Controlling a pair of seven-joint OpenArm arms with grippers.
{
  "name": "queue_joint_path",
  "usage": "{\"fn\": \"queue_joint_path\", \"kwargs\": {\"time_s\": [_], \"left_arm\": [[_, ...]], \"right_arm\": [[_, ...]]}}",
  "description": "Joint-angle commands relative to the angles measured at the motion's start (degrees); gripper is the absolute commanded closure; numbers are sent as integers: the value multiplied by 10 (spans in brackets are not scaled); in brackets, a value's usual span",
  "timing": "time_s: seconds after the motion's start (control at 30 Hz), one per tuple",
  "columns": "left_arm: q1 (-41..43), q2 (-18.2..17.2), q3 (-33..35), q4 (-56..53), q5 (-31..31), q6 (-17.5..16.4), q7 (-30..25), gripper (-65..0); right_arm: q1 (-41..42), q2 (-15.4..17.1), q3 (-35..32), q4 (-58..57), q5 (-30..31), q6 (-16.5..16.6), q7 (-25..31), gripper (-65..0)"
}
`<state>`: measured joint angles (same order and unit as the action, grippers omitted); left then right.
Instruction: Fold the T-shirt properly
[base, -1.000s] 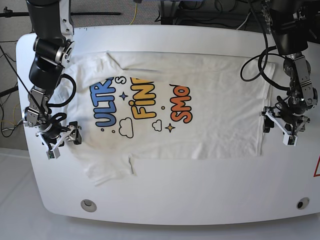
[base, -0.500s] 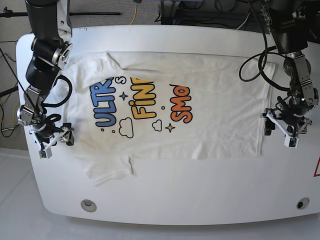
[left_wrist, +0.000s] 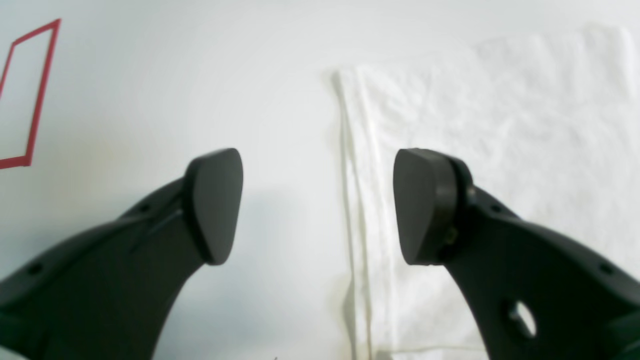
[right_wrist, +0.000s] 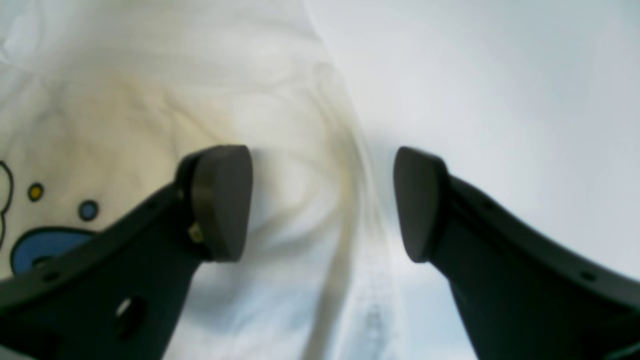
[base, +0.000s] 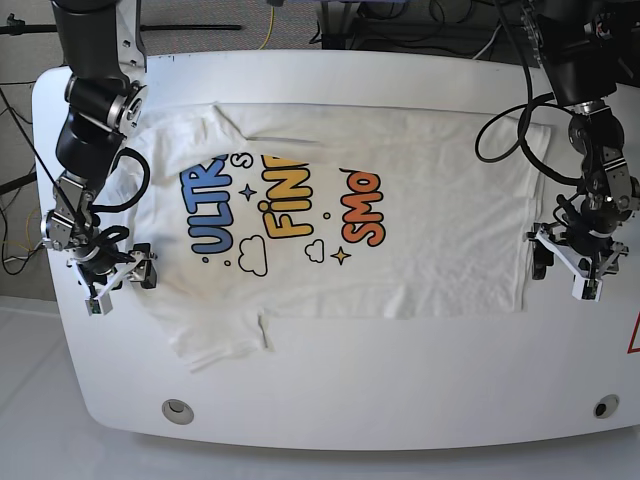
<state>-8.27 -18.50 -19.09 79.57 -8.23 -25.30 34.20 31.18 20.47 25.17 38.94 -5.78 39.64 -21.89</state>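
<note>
T-shirt (base: 380, 230) lies partly folded, print-up on the tabletop (base: 400, 370). Both pincers gape, holding nothing: left pincer (left_wrist: 315, 205) straddles the hem edge, right pincer (right_wrist: 320, 205) the sleeve-side edge, blurred there. Advice: drop both together, pinch only the edge layers.
</note>
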Motion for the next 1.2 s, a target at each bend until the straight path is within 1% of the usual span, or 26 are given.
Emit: {"fn": "queue_joint_path", "kwargs": {"time_s": [0.0,0.07,0.2,0.4,0.6,0.73,0.8,1.07,1.17], "left_arm": [[-10,-9,-3,9,-8,2,-15,-446],[-12,-12,-3,-3,-4,1,-21,-446],[-10,-12,-3,-7,-3,0,-23,-447],[-8,-12,-2,-10,-5,0,-28,-446],[-8,-11,-1,-15,-8,2,-31,-445],[-8,-11,-2,-15,-8,1,-32,-445],[-7,-9,-1,-11,-4,1,-31,-446],[-6,-9,-1,-7,-5,1,-28,-446],[-5,-8,-1,-8,-8,1,-26,-444]], "right_arm": [[17,2,-7,10,11,4,22,-425],[20,-7,-8,8,6,4,37,-424],[21,-13,-9,3,5,4,51,-424],[21,-9,-7,-15,5,4,74,-424],[20,6,-4,-50,9,4,88,-424],[21,14,-4,-61,10,4,88,-423],[24,21,-9,-71,19,4,76,-424],[17,24,-40,-73,19,4,70,-419],[12,13,-65,-73,19,4,71,-378]]}}
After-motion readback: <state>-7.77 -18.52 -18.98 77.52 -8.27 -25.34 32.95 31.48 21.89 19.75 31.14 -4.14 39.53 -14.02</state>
